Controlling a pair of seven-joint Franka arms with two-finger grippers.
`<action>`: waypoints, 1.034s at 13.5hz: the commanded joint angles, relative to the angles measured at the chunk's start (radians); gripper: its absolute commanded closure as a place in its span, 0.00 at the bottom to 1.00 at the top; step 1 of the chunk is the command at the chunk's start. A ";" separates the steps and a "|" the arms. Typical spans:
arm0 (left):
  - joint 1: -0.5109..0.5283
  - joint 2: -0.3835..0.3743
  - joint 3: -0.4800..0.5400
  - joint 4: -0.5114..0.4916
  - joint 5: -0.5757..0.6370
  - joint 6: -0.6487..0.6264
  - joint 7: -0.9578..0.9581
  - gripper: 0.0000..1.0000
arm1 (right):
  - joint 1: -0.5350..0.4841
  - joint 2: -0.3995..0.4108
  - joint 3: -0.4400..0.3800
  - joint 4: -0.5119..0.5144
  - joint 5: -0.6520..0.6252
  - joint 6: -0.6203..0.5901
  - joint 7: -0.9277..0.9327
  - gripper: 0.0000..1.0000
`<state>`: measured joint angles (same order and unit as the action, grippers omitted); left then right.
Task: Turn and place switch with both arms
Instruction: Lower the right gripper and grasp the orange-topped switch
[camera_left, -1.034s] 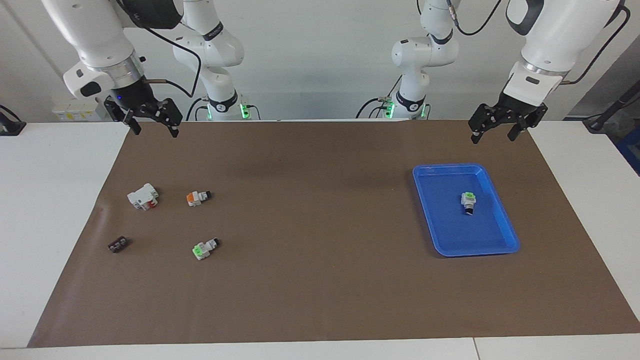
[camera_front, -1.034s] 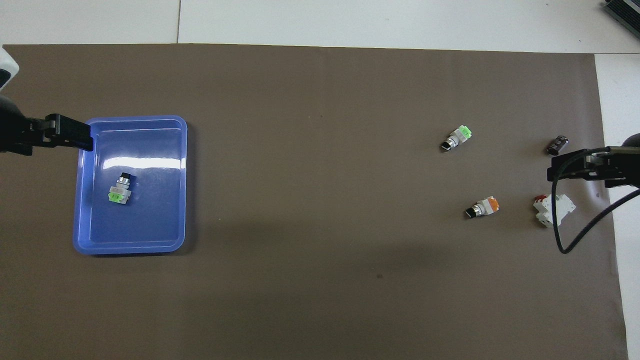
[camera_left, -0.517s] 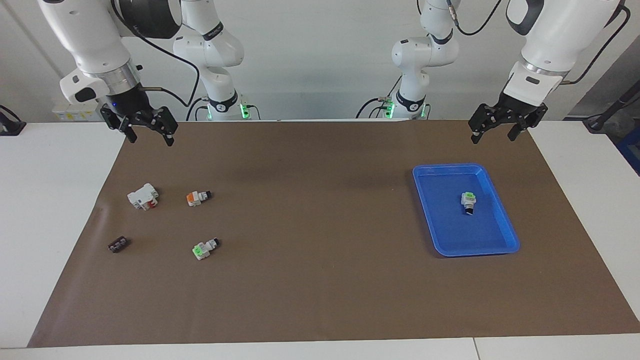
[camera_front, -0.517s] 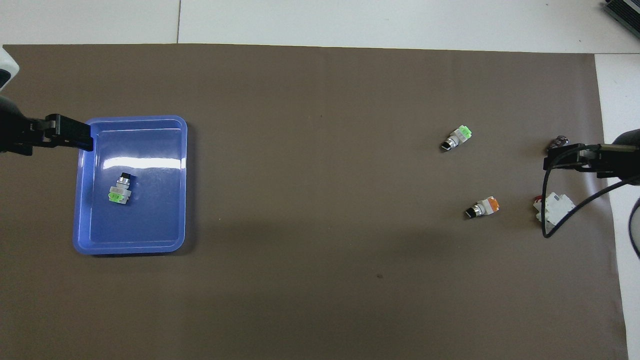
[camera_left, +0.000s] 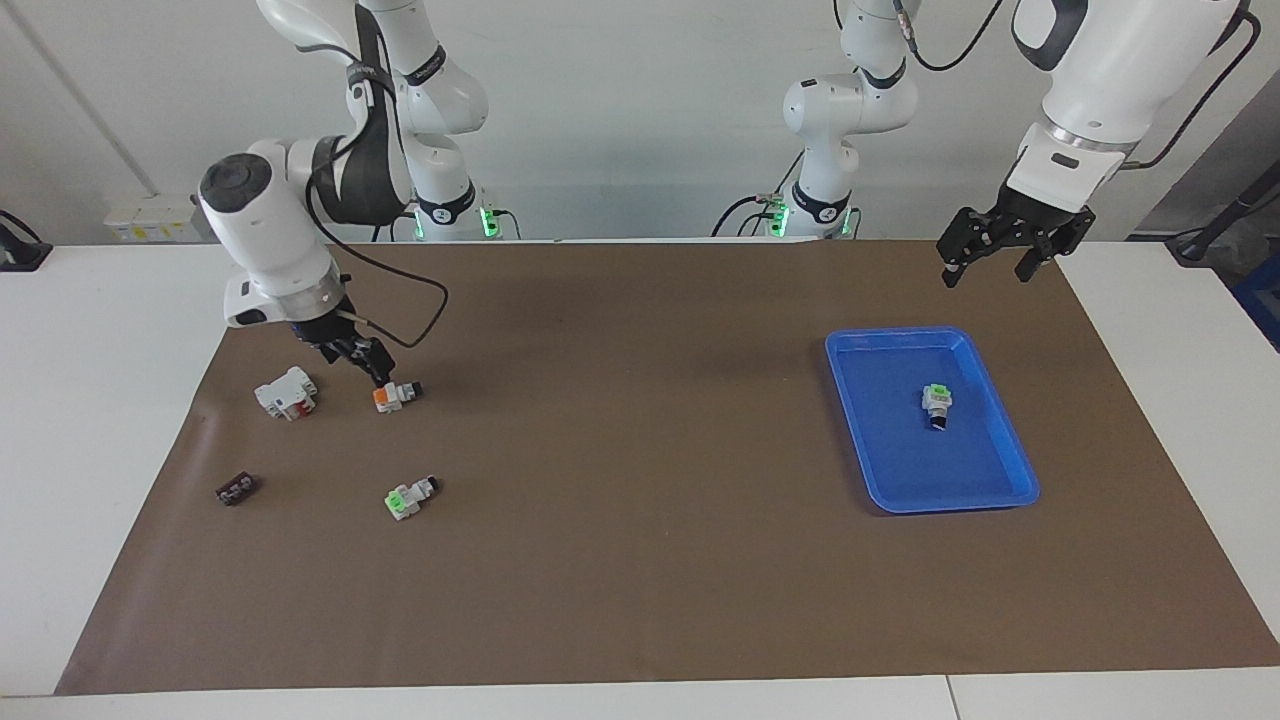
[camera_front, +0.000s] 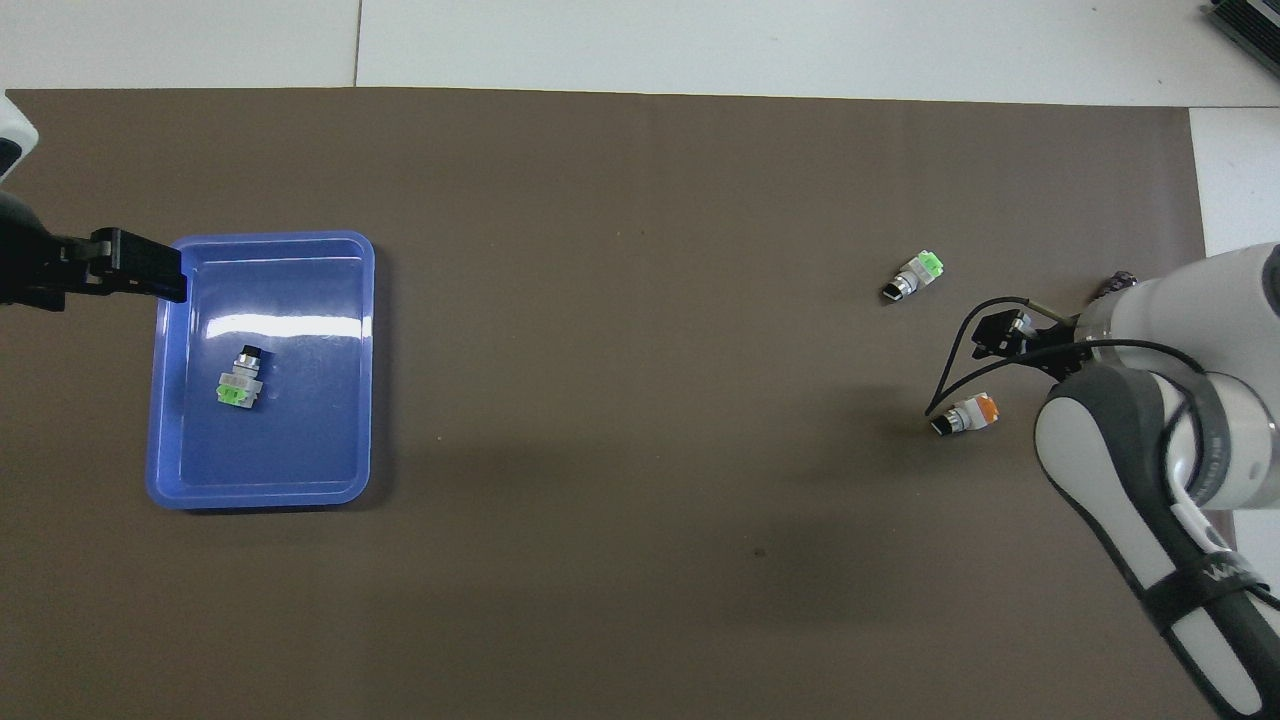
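Lower your right pincer (camera_left: 372, 372), open, squarely astride the switch (camera_left: 396, 394) at its five o'clock; left pincer (camera_left: 990, 258) waits released.

right gripper (camera_front: 1000, 333) hangs over the mat by the orange-ended switch (camera_front: 964, 414).

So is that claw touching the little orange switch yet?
Not yet. In the facing view the right gripper tips seem right at the orange switch, but they are still well above it.
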<state>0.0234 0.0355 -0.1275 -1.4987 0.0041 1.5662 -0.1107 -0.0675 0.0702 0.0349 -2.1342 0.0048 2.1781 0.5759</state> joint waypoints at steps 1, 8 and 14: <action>0.010 -0.028 -0.003 -0.029 -0.001 0.003 0.008 0.00 | -0.015 0.002 0.002 -0.110 -0.006 0.093 0.082 0.00; 0.010 -0.028 -0.003 -0.031 -0.001 0.003 0.008 0.00 | -0.021 0.010 0.002 -0.182 0.000 0.129 0.107 0.00; 0.010 -0.026 -0.003 -0.031 -0.001 0.003 0.008 0.00 | -0.037 0.026 0.003 -0.190 0.006 0.175 0.134 0.00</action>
<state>0.0234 0.0355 -0.1275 -1.4987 0.0041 1.5662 -0.1107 -0.0940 0.1044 0.0286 -2.3078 0.0060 2.3279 0.6859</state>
